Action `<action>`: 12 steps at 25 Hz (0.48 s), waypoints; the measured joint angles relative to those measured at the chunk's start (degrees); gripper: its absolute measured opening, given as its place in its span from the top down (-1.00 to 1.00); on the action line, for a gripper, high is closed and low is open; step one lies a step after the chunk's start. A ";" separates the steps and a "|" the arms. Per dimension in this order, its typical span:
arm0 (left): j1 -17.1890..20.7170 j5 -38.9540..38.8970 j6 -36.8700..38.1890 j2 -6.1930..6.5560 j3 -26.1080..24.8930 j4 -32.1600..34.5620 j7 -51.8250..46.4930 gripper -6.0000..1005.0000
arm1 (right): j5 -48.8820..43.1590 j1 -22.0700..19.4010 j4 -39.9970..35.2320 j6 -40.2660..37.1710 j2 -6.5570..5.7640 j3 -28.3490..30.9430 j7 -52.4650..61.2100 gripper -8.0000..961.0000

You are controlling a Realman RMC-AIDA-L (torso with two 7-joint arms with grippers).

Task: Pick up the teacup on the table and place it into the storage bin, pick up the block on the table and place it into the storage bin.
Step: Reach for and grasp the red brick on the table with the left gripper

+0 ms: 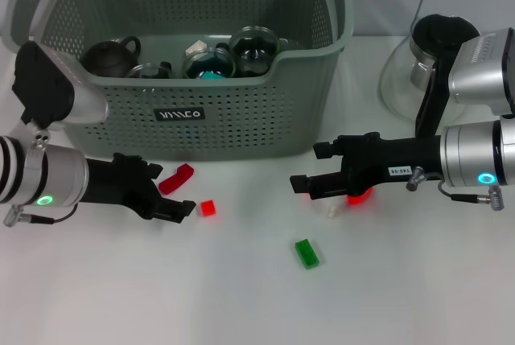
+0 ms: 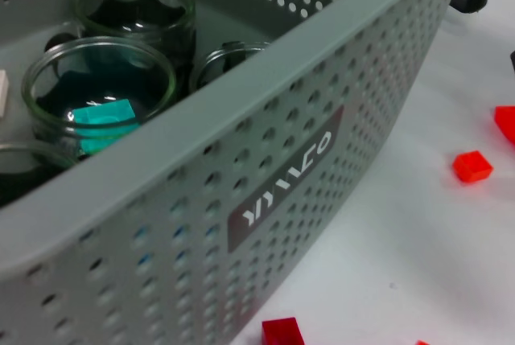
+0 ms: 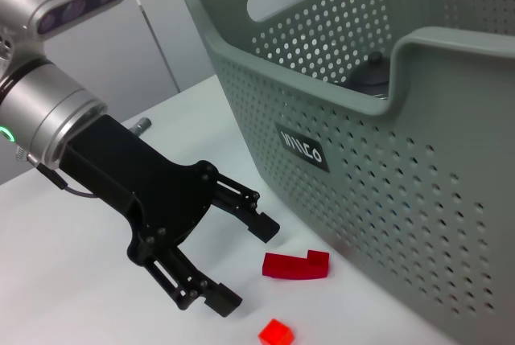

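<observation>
Both arms hover low over the counter (image 1: 241, 297) before the storage bin (image 1: 241, 120). The left gripper (image 1: 170, 193) gapes empty beside a red block (image 1: 208, 207). The right gripper (image 1: 310, 170) is also open, empty.

Matt perforated plastic storage bin (image 1: 241, 112), clear glossy glass cups (image 2: 100, 92) inside, smooth white table (image 1: 241, 297).

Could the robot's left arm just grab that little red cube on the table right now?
Probably yes. The left gripper is open, low over the table, and the small red cube lies just beyond its fingertips with bare table between them. The curved red block lies close beside but not across the path.
</observation>
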 joint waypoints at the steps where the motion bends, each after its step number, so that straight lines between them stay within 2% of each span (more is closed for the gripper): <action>1: -0.04 0.00 -0.39 0.00 0.19 -0.11 0.00 -0.80 | 0.00 0.00 0.00 0.04 0.00 0.03 -0.05 -0.90; 12: -0.63 1.08 -2.47 0.13 0.61 -1.36 -0.08 -0.79 | 0.00 -0.01 0.27 0.37 -0.09 0.35 -0.23 -0.90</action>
